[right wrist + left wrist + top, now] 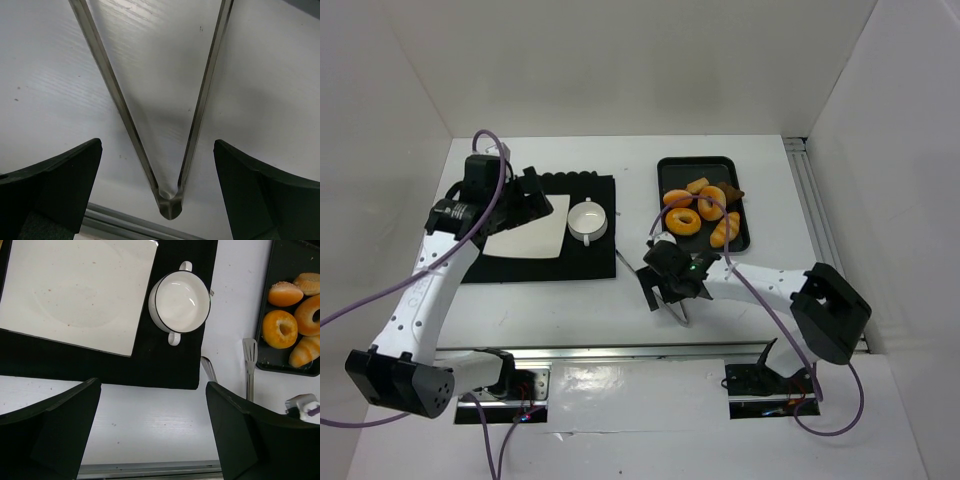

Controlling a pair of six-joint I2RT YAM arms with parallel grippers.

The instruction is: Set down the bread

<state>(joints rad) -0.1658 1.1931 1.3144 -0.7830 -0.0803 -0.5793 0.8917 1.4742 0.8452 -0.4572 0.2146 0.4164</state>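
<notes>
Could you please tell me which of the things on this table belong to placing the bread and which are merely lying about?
Part of the job:
bread pieces in the black tray
metal tongs, straddled by the open right tool
white square plate, likely the destination

Just lying about:
empty two-handled bowl
black mat under plate and bowl

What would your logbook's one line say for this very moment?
right end effector: open, straddling tongs | left end effector: open, over mat | bread: on tray | plate: bare
</notes>
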